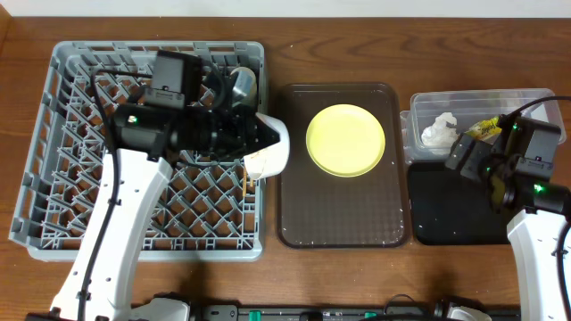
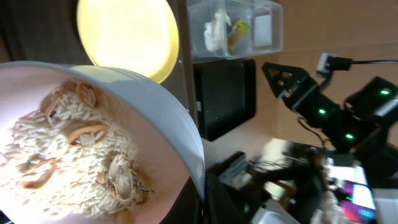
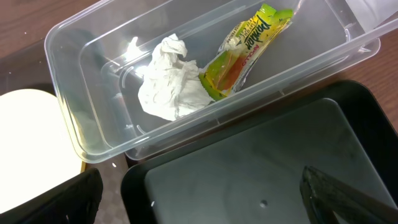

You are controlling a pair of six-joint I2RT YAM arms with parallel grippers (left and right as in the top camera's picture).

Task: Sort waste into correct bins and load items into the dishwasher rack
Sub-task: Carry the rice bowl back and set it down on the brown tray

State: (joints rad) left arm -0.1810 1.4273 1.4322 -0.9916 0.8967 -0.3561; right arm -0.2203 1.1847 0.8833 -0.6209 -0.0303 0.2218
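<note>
Evidently, the white bowl (image 1: 275,147) is gripped at its rim by the left pincer (image 1: 257,134), and rice-like scraps (image 2: 62,155) are seen inside it. The dishwasher rack (image 1: 71,196) is found beneath and behind this pincer, and the yellow plate (image 1: 346,140) is set ahead of it on the brown tray (image 1: 294,205). The right pincer (image 3: 199,177) is held spread wide over the black tray (image 3: 280,155). Just ahead of it, the napkin (image 3: 168,87) and snack wrapper (image 3: 245,53) are contained in the clear tub (image 3: 81,143).

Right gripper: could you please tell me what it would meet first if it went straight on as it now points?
Most likely the black tray, near the clear tub; the right gripper points down at it, though depth is unclear.
</note>
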